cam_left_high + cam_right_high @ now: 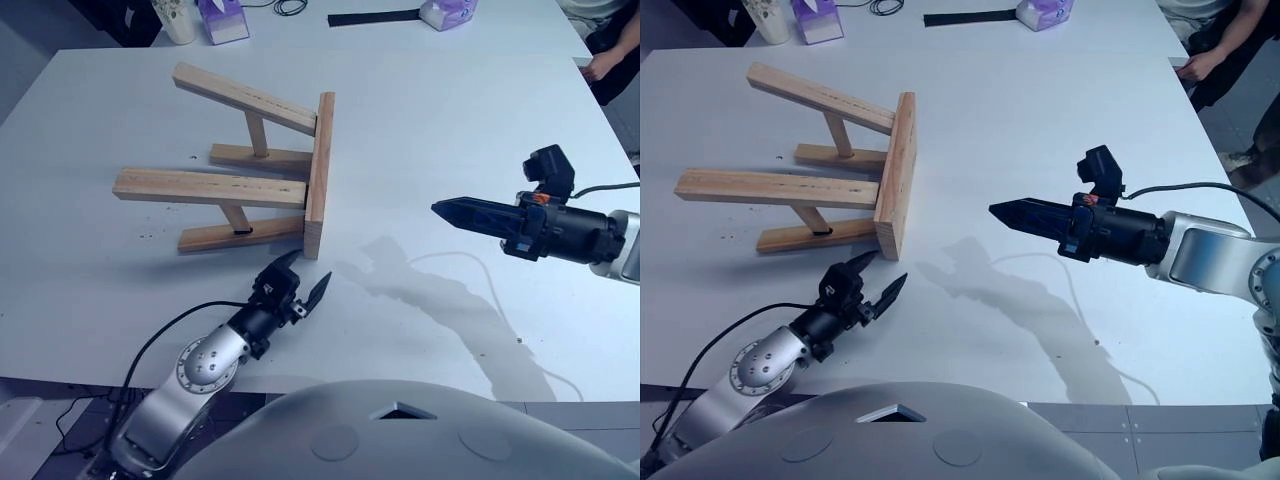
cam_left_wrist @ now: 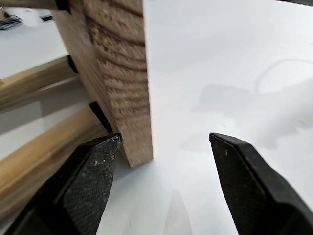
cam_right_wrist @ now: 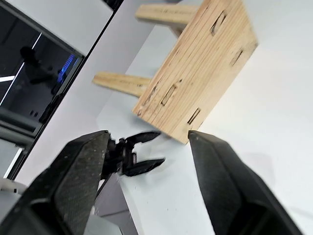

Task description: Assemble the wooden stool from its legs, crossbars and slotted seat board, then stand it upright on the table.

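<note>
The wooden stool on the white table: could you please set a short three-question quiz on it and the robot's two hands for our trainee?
1. True or false: the pale wooden stool stands upright on its legs on the white table.
2. Which is nearer the stool's slotted seat board? A: the left hand. B: the right hand.
3. Fill in: the left hand's fingers are ___, holding nothing.
Key: 1 false, it lies on its side; 2 A; 3 open.
</note>
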### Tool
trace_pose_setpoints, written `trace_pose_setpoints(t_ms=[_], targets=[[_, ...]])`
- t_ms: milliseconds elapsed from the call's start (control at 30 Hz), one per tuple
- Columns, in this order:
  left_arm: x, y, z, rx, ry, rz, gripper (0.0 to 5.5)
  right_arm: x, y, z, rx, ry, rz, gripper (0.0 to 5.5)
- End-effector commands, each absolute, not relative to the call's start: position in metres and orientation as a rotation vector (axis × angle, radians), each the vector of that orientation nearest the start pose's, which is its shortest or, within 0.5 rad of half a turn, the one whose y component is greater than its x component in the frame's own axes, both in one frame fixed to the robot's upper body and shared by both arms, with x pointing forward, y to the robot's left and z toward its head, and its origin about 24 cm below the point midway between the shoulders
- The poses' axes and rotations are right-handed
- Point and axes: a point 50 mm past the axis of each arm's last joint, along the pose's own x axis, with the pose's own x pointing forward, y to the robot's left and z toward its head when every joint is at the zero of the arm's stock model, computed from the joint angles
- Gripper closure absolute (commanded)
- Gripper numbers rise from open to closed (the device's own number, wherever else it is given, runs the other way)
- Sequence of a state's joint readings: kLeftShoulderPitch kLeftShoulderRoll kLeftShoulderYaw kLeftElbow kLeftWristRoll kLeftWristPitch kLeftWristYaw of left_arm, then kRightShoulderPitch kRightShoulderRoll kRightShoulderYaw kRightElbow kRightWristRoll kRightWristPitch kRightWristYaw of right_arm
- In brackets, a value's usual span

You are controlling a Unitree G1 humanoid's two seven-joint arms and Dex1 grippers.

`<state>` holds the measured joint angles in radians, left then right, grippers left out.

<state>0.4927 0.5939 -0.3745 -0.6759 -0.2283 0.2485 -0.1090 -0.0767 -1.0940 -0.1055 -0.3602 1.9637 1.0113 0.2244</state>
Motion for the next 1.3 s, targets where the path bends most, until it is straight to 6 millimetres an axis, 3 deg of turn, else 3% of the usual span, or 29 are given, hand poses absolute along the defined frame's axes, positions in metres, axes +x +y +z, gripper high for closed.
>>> trace_pose_setpoints(t_ms=[33,267,567,800,1067,1300], targets=[[0.131,0.127,0.053,0.156,0.240,-0.528,2.18,0.205,-0.195,0.175,0.614,0.732,1.029,2.49],[0.137,0.122,0.050,0.171,0.208,-0.455,2.18,0.210,-0.193,0.176,0.605,0.764,1.047,2.49],[0.160,0.118,0.044,0.174,0.191,-0.397,2.18,0.213,-0.187,0.173,0.599,0.781,1.044,2.49],[0.162,0.129,0.052,0.078,0.207,-0.392,3.29,0.209,-0.185,0.167,0.598,0.782,1.011,2.47],[0.175,0.140,0.076,0.006,0.169,-0.404,4.04,0.201,-0.182,0.157,0.615,0.764,0.946,2.47],[0.191,0.142,0.114,-0.063,0.080,-0.474,4.13,0.195,-0.179,0.152,0.646,0.731,0.892,2.47]])
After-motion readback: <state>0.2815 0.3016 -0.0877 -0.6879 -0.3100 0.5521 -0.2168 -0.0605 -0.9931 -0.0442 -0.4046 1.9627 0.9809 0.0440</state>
